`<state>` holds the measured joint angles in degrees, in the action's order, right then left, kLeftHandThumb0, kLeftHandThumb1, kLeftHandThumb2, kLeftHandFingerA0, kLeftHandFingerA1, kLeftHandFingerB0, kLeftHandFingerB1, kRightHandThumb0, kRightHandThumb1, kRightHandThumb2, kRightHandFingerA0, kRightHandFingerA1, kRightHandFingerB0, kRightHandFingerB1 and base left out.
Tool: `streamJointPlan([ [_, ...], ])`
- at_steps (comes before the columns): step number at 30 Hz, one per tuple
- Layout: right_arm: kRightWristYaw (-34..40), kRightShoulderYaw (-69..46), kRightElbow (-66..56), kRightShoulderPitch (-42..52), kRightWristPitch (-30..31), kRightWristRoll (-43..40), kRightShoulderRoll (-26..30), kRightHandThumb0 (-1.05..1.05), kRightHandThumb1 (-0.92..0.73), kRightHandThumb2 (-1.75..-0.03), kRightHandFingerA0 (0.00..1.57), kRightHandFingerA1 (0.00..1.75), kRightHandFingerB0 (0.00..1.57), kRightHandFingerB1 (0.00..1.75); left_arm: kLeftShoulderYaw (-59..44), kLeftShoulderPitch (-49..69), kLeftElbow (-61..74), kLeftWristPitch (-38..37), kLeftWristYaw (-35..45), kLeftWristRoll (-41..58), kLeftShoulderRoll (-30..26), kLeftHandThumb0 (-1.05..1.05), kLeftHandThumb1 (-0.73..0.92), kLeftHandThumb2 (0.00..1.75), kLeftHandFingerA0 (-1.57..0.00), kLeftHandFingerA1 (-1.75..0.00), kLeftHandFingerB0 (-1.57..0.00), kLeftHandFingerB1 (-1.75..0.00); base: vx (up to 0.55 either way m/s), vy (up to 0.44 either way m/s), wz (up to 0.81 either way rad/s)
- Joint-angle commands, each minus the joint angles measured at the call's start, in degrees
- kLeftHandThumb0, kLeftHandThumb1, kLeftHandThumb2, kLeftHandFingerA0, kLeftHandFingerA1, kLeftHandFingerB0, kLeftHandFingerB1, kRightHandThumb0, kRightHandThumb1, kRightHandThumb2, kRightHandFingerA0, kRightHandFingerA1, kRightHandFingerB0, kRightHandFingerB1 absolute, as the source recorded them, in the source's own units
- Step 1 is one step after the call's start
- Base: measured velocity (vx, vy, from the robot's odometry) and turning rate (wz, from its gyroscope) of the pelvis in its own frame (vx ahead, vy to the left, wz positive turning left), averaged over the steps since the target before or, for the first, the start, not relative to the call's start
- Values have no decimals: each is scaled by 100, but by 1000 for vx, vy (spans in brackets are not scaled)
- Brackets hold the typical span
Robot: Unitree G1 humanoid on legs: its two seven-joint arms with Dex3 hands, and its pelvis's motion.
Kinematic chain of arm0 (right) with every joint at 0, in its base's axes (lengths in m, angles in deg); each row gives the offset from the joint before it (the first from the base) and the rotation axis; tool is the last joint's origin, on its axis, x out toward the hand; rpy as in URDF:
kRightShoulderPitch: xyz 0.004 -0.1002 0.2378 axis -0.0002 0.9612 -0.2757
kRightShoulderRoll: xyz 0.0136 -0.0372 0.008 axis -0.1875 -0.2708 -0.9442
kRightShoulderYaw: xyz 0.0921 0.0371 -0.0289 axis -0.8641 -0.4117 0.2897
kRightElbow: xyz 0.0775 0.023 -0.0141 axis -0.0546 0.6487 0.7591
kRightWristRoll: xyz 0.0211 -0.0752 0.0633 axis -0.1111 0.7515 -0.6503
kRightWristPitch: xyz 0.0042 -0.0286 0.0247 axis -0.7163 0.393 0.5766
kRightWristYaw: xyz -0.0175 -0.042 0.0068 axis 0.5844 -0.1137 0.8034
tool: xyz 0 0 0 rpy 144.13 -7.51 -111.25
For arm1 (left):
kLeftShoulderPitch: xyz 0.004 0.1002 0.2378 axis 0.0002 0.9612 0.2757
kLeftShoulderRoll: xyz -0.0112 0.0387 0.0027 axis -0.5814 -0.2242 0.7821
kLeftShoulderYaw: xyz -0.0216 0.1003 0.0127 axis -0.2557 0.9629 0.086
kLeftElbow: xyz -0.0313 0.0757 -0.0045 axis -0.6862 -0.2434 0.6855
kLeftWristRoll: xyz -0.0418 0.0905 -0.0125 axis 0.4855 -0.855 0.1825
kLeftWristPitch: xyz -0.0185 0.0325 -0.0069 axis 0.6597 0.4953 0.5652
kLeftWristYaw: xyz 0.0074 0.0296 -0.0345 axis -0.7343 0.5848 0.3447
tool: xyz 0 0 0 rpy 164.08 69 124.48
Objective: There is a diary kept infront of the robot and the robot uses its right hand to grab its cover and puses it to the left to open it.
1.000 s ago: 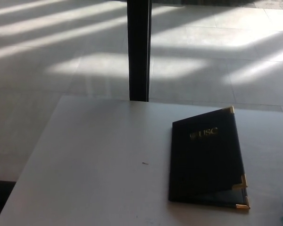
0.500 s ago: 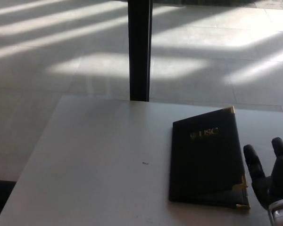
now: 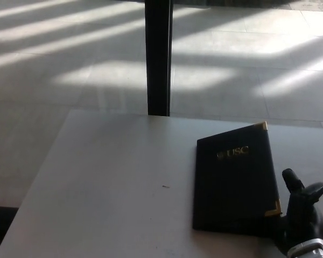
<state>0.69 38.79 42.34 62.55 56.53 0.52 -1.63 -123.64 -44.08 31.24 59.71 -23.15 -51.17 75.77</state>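
Diary (image 3: 234, 180): dark, closed, gold lettering on the cover, gold corner caps on the right-hand corners. Lies flat on the pale table (image 3: 113, 177), toward the near right, turned slightly so the far right corner points away. Spine along the left edge, free edge of the cover along the right.

Right hand (image 3: 303, 215): at the near right corner of the diary, just beside the free edge and seemingly touching or overlapping the lowest corner. Fingers (image 3: 291, 180) raised and spread apart, holding nothing. Exact contact with the cover hard to tell in the dim light. Left hand nowhere in sight.

Elsewhere: tiled floor beyond the table, striped with sunlight; dark post (image 3: 159, 56) standing behind the far table edge; tiny dark speck (image 3: 165, 186) on the table left of the diary.

Step in hand, by judgement: getting a purchase on the cover's free edge, lift not yet begun.

To do it well:
- Slide a fingertip under the cover only, near the gold corner cap, not under the whole block of pages.
- Pinch lightly between thumb and finger, lest the diary skid leftward across the smooth top.
- Lift first, then sweep in an arc up and over toward the left, hinging about the spine.
- Keep the back cover flat on the table; should the whole diary rise or slide, ease off and re-seat lower.
- Let go only past the upright, so the cover falls open to the left rather than snapping shut.
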Motion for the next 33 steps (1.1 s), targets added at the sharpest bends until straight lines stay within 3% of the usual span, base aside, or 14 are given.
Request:
streamJointPlan([
  [1, -56, 168, 133, 325, -317, 140, -519, -105, -68, -117, 12, 71, 12, 62, 60, -1051, -1603, -490, -168, -205, -619, -68, 91, 67, -39, -50, -34, -44, 0, 0, 0],
  [3, -6, 185, 111, 360, -353, 140, -592, -105, -67, -118, 14, 72, 9, 61, 56, -1118, -1758, -536, -159, -188, -667, -68, 90, 67, -39, -50, -34, -44, 0, 0, 0],
  [6, 40, 272, 7, 403, -400, 125, -742, -105, -92, -75, 12, 77, 9, 61, 46, -1228, -1980, -637, -121, -150, -729, -67, 91, 67, -38, -50, -33, -44, 0, 0, 0],
  [7, 51, 305, 0, 409, -426, 137, -753, -105, -65, -119, 13, 69, 6, 57, 59, -1253, -2058, -677, -94, -152, -753, -68, 91, 67, -38, -50, -33, -44, 0, 0, 0],
  [9, 58, 354, 44, 381, -479, 154, -777, -105, -65, -119, 13, 69, 6, 57, 69, -1284, -2156, -731, -60, -145, -806, -68, 91, 67, -38, -50, -33, -44, 0, 0, 0],
  [10, 126, 488, -12, 367, -507, 254, -845, -105, -92, -75, 11, 75, 9, 59, 95, -1309, -2236, -785, -65, -167, -816, -68, 91, 67, -39, -49, -34, -44, 0, 0, 0],
  [11, 218, 551, -1, 343, -570, 343, -877, -105, -92, -73, 16, 75, 12, 59, 103, -1337, -2309, -816, -76, -172, -833, -68, 90, 67, -41, -50, -35, -44, 0, 0, 0],
  [12, 287, 707, -43, 339, -651, 465, -1000, -105, -69, -119, 13, 68, 7, 57, 106, -1356, -2340, -831, -77, -169, -848, -68, 91, 67, -41, -50, -36, -44, 0, 0, 0],
  [18, 779, 1548, -378, 782, -1178, 947, -1815, -105, -63, -115, 1, 65, 2, 51, 155, -1430, -2473, -889, -131, -203, -879, -69, 91, 67, -40, -47, -35, -43, 0, 0, 0],
  [19, 824, 1753, -430, 893, -1232, 1056, -1884, -105, -91, -72, 0, 71, 0, 53, 155, -1462, -2511, -921, -129, -198, -864, -68, 91, 67, -40, -48, -34, -43, 0, 0, 0],
  [20, 947, 1940, -443, 978, -1314, 1177, -1986, -105, -68, -124, 5, 57, 3, 38, 161, -1459, -2517, -927, -121, -203, -867, -69, 92, 67, -39, -47, -34, -42, 0, 0, 0],
  [29, 1905, 2872, -637, 1412, -1616, 1612, -2338, -105, -72, -128, 0, 34, 0, 29, 46, -1462, -2541, -877, -153, -87, -888, -68, 91, 67, -42, -50, -36, -44, 0, 0, 0],
  [30, 1925, 3342, -715, 1721, -1675, 1740, -2284, -105, -92, -82, 0, 21, 0, 7, 43, -1466, -2531, -865, -141, -78, -883, -69, 91, 67, -41, -49, -36, -44, 0, 0, 0],
  [33, 2062, 3974, -681, 1876, -1704, 1970, -2083, -105, -92, -76, 0, 24, 0, 19, 58, -1492, -2530, -863, -149, -101, -924, -69, 91, 67, -43, -49, -37, -44, 0, 0, 0],
])
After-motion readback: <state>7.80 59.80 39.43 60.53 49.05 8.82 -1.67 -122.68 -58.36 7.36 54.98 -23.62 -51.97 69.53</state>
